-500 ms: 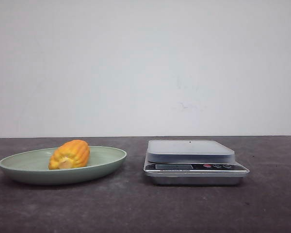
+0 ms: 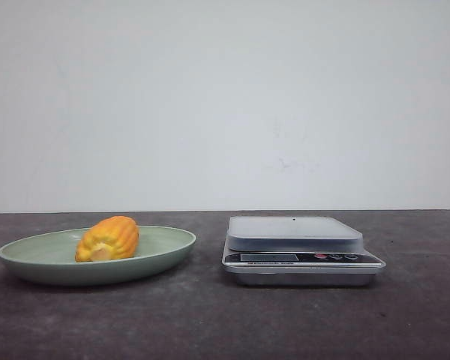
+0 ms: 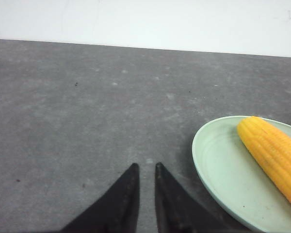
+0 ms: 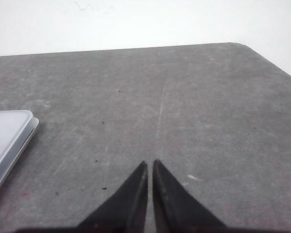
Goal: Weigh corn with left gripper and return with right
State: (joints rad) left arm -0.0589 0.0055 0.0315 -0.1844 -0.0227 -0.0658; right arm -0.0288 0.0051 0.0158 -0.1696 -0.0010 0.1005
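Note:
The corn [image 2: 109, 238], a short orange-yellow cob with its pale cut end toward me, lies on the green plate [image 2: 30, 260] at the table's left. In the left wrist view the corn [image 3: 274, 155] rests on the plate [image 3: 218, 167], off to one side of my left gripper [image 3: 146, 166]. That gripper hangs over bare table, shut with a narrow slit and holding nothing. My right gripper [image 4: 150, 162] is shut and empty over bare table, beside a corner of the scale [image 4: 5, 141]. Neither gripper shows in the front view.
The silver kitchen scale [image 2: 296, 234] stands right of the plate, its platform bare and its display and buttons facing me. A white wall closes the back. The table's rounded far corner [image 4: 242, 46] shows in the right wrist view.

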